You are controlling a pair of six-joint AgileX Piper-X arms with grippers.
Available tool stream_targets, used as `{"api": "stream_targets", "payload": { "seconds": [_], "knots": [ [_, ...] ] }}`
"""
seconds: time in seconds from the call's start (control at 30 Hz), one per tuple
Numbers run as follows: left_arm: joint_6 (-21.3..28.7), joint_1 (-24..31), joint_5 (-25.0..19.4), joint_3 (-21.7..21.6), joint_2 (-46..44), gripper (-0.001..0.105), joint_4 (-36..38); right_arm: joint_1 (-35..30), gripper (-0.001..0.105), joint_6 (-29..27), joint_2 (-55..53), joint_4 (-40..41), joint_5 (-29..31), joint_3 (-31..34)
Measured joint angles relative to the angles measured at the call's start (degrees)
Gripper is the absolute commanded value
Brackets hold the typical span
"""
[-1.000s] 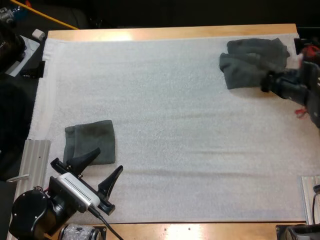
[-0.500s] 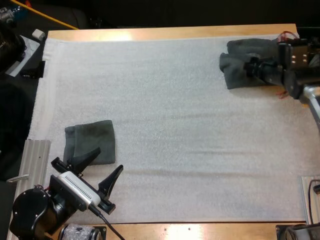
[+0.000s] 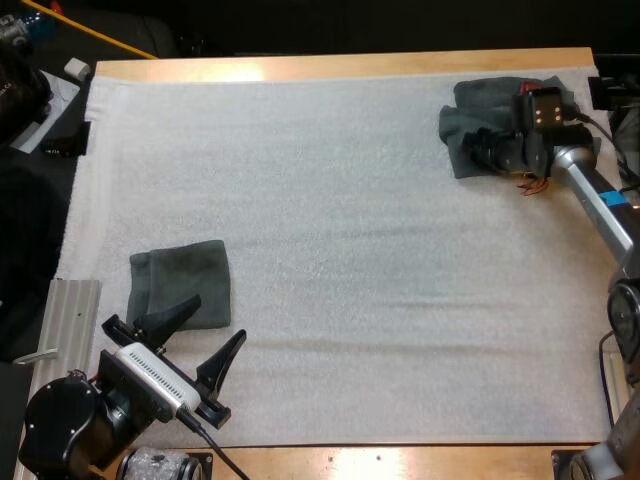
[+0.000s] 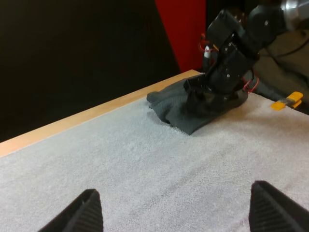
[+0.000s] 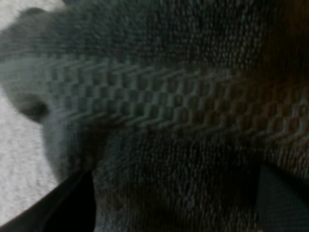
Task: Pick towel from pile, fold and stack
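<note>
Cannot see middle part of crumpled towel [image 3: 490, 100] at far right corner of mat [image 3: 330, 250]: covered by right gripper [image 3: 488, 148]. Close up over same towel: fuzzy weave, blurred, cut off on all sides. Cannot see bit of folded towel's [image 3: 180, 278] near edge, by mat's near left corner: hidden under left gripper [image 3: 218, 320].

My left gripper [image 3: 212, 322] sits low and near, angled forward, fingers spread wide. My right arm [image 3: 600, 205] stretches far forward, wrist pitched down, and my right gripper [image 3: 487, 147] has its fingers apart.
</note>
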Motion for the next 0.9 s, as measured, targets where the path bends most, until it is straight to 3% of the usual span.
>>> {"api": "stream_targets", "payload": {
  "seconds": [0.13, 0.23, 0.4, 0.67, 0.9],
  "knots": [
    [-0.12, 0.0, 0.0, 0.0, 0.0, 0.062, 0.0, 0.0, 0.062, 0.62, 2.45, -0.88, 0.18, -0.23],
    [-0.12, 0.0, 0.0, 0.0, 0.0, 0.062, 0.0, 0.0, 0.044, 0.52, 2.45, -0.85, 0.25, -0.38],
    [-0.12, 0.0, 0.0, 0.0, 0.0, 0.062, 0.0, 0.16, 0.002, 0.15, 2.49, -0.22, 0.62, -0.38],
    [-0.12, 0.0, 0.0, 0.0, 0.0, 0.062, 0.0, 1.28, 0.0, -3.82, 1.28, 2.79, 0.62, -0.38],
    [-0.18, 0.0, 0.0, 0.0, 0.0, 0.062, 0.0, 4.3, 0.0, -9.9, -7.86, 4.76, 1.06, -0.73]
  ]
}}
